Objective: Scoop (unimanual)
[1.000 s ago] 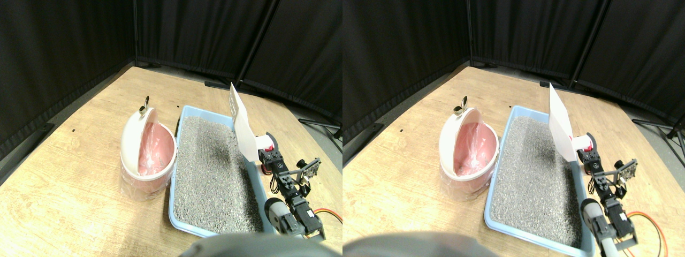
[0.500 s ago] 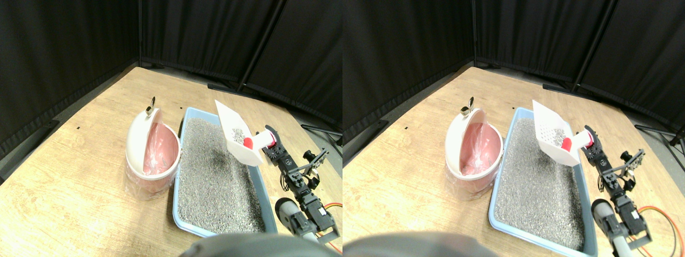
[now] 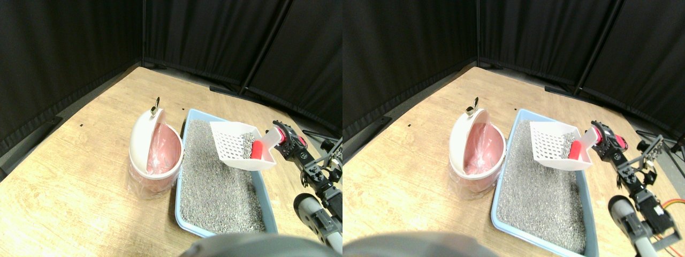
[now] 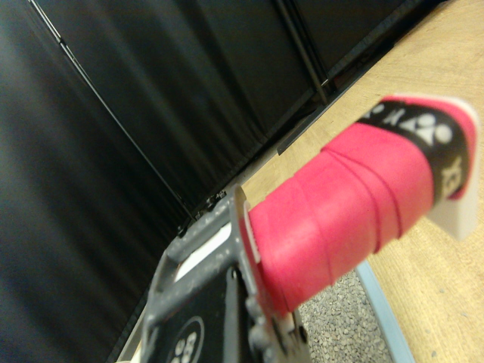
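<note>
The tool [image 3: 285, 140] grips the scoop [image 3: 238, 151] by its red-wrapped handle [image 4: 340, 212] — blade level above the litter tray [image 3: 188, 119]. The pink bin [image 3: 154, 155] lies to the scoop's left — beyond the tray's edge

The right manipulator [image 3: 316, 184] is a chain of black blocky motor housings joined by dark open brackets, thickening at its base to a rounded grey cylinder [image 3: 309, 210]. Its gripper [image 3: 291, 143] is black, showing a red patch at 3 o'clock.
</note>
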Robot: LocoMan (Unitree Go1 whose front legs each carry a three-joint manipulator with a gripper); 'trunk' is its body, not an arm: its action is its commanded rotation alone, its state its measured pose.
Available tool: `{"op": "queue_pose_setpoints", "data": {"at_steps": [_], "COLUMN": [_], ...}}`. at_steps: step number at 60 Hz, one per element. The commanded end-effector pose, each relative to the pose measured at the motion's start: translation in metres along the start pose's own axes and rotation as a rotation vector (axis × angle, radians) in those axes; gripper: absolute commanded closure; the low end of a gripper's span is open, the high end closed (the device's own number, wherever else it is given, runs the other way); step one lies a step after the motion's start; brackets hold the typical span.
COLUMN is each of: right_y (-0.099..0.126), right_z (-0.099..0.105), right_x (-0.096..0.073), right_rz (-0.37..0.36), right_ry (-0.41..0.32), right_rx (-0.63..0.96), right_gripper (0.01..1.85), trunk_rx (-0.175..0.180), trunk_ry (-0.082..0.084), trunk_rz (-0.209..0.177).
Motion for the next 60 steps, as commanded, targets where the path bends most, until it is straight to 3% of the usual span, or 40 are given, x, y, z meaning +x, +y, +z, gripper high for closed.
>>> {"op": "queue_pose_setpoints", "data": {"at_steps": [1, 43, 54, 60], "right_y": [0.008, 0.017, 0.021, 0.025], "right_z": [0.011, 0.008, 0.008, 0.008], "right_x": [0.000, 0.009, 0.011, 0.014], "right_rz": [0.031, 0.052, 0.063, 0.104], "right_ry": [-0.033, -0.021, -0.009, -0.004], "right_rx": [-0.091, -0.123, -0.136, -0.159], "right_gripper": [1.81, 1.81, 1.81, 1.81], "trunk_rx": [-0.007, -0.014, -0.023, -0.031], "trunk_ry": [0.014, 0.003, 0.002, 0.003], "trunk_rz": [0.027, 0.052, 0.073, 0.091]}}
